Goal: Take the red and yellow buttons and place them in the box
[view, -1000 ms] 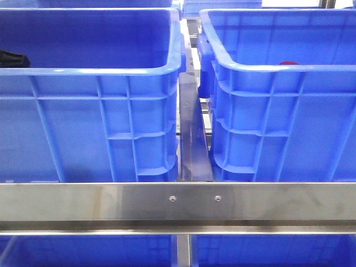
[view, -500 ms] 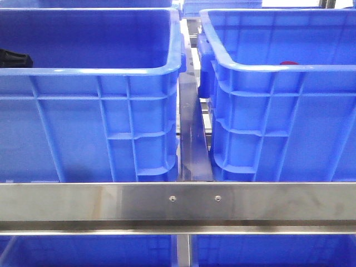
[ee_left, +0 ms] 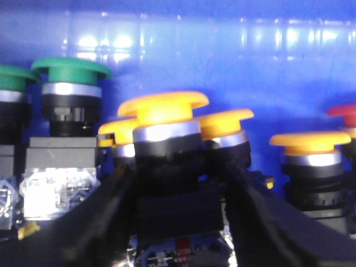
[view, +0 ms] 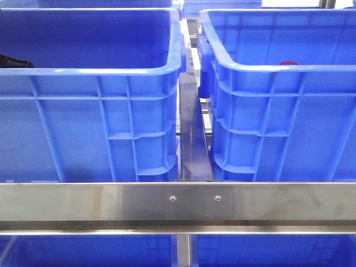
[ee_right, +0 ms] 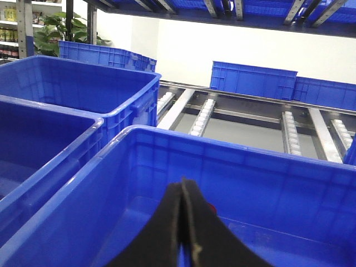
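Low in the left wrist view, the left tool [ee_left: 181, 208] brackets a yellow button [ee_left: 164, 111]: its dark fingers [ee_left: 105, 214] flank the black body under the domed cap, though whether they press it I cannot tell. More yellow buttons crowd close beside and behind it, green buttons [ee_left: 71, 69] stand at the upper left, and a red button [ee_left: 346, 111] shows at the right edge.

The piece looks light and rigid, the glossy cap likely slippery; the squarer black body seems the better hold. Neighbours leave little side room, so lifting straight up looks safest.

The right tool [ee_right: 183, 222] is clenched empty above a blue box [ee_right: 267, 167], whose open top offers wide room.
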### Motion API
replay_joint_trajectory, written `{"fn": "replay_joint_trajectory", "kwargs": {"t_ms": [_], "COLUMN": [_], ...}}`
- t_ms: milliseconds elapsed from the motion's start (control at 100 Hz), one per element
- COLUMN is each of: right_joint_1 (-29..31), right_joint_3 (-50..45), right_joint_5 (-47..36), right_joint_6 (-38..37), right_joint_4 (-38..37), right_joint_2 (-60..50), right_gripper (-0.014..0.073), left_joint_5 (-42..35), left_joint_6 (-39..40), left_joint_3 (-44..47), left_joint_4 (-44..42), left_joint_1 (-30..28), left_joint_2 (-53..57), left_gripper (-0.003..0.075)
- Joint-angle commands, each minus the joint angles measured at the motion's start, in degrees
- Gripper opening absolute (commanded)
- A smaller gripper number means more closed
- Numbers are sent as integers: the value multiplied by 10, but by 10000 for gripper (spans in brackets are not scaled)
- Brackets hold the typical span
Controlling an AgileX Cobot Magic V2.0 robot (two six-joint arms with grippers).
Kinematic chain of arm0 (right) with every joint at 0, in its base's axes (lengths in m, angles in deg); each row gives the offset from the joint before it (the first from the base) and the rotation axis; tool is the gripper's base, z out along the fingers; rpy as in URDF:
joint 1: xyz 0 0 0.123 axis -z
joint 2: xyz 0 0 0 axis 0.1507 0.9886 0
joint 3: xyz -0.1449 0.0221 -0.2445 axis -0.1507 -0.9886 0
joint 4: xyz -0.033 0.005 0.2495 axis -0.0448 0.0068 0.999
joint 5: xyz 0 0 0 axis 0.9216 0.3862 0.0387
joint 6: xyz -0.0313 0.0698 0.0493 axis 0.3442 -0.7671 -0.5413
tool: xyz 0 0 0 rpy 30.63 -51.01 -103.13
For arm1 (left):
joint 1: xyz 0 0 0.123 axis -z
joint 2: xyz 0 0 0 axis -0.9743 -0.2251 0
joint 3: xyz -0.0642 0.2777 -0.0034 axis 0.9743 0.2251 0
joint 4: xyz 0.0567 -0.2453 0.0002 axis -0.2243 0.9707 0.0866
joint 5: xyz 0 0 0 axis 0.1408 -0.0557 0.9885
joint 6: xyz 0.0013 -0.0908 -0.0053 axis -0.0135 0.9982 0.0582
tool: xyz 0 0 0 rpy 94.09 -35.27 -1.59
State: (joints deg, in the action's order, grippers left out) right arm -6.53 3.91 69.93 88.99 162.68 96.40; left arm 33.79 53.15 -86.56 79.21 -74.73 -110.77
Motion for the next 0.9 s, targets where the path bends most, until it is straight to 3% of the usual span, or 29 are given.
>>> {"fn": "replay_joint_trajectory", "kwargs": {"t_ms": [0, 140, 490, 680, 890], "right_joint_1": [1, 1, 1, 1, 1], "right_joint_3": [16, 16, 16, 16, 16], "right_joint_5": [17, 17, 17, 18, 18], "right_joint_6": [1, 1, 1, 1, 1], "right_joint_4": [59, 59, 59, 59, 59], "right_joint_2": [1, 1, 1, 1, 1], "right_gripper": [-67, -67, -67, -67, -67], "left_joint_5": [-22, -14, 45, 61, 93], "left_joint_6": [5, 5, -2, -2, -15], "left_joint_3": [-18, -18, -18, -18, -18], "left_joint_4": [1, 1, -1, -1, -1], "left_joint_1": [-1, -1, 24, 88, 205], "left_joint_2": [30, 51, 176, 256, 317], "left_gripper": [113, -20, -19, -19, -19]}}
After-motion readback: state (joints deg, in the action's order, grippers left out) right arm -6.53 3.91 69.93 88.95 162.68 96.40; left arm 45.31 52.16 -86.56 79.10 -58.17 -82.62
